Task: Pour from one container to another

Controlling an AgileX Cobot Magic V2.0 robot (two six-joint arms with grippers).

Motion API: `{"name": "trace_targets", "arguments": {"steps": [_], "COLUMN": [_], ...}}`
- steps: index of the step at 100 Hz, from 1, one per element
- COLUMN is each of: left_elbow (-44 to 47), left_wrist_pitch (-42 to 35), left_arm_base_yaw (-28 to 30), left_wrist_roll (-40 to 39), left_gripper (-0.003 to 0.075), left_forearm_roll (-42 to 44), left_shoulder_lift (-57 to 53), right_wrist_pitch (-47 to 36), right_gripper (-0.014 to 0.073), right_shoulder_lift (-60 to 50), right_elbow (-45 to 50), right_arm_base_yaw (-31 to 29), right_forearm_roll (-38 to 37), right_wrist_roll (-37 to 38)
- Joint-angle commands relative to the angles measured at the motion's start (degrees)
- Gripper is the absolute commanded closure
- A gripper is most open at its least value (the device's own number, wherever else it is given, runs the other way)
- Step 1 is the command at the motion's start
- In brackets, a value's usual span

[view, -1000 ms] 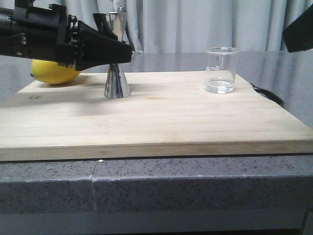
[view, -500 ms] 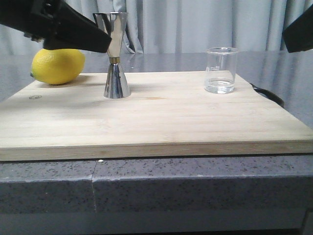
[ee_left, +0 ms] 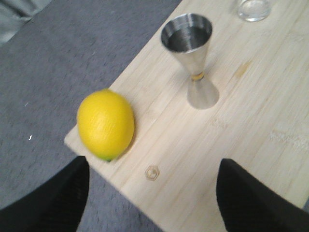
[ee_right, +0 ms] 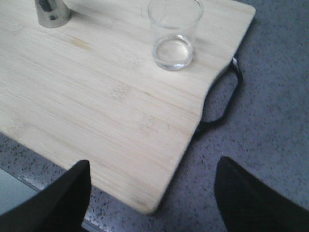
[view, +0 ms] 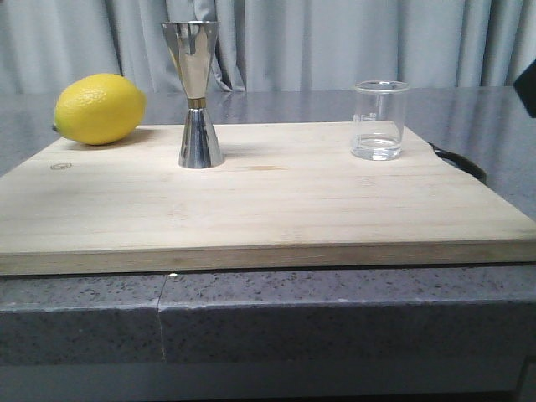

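The steel hourglass jigger (view: pixel 195 94) stands upright at the back left of the wooden board (view: pixel 268 201); its open cup (ee_left: pixel 187 34) faces the left wrist camera. The clear glass beaker (view: pixel 379 119) stands upright at the back right, also in the right wrist view (ee_right: pixel 174 33). My left gripper (ee_left: pixel 152 193) is open, high above the board's left corner, holding nothing. My right gripper (ee_right: pixel 152 193) is open above the board's near right corner, well short of the beaker. Neither gripper's fingers show in the front view; only a dark sliver of the right arm (view: pixel 529 88) is at the right edge.
A yellow lemon (view: pixel 99 109) lies at the board's back left corner, left of the jigger (ee_left: pixel 106 123). A black handle (ee_right: pixel 223 104) sticks out from the board's right side. Grey speckled counter surrounds the board; curtains hang behind.
The left arm has risen and pulled back to the left, leaving the front view. The right arm has barely moved, with only a sliver left at the right edge. Jigger and beaker unmoved.
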Motion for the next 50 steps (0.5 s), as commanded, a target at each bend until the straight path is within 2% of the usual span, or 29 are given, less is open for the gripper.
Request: {"name": "trace_targets", "arguments": {"steps": [1,13,27,37,50], "left_elbow": [-1.7,-1.7,-1.7,-1.7,0.6], "left_wrist_pitch": [0.7,7.4,12.8,14.2,11.5], "left_arm_base_yaw": [0.1,0.1,0.1,0.1,0.1], "left_wrist_roll": [-15.0,-28.1,-41.9,-50.2,-57.2], "left_gripper": [0.0211,0.0211,0.0212,0.0216,0.0218], "left_forearm_roll": [8.8,17.7,22.8,25.9,30.0], "left_shoulder_lift": [-5.3,-10.2,-14.3,-16.6,-19.9], "right_wrist_pitch": [4.1,14.4,20.6,22.5,20.8], "right_gripper": [0.0114,0.0126,0.0146,0.0146,0.0146], "right_shoulder_lift": [-0.5,-0.5,-0.7,-0.7,-1.3], "right_elbow": [-4.3,-7.9,-10.0,-10.4,-10.3], "right_arm_base_yaw": [-2.9,-7.4,-11.5,-12.2,-12.2], "right_forearm_roll": [-2.2,-10.2,-16.1,-16.7,-16.9], "right_wrist_roll": [3.3,11.1,17.2,19.0,19.3]}}
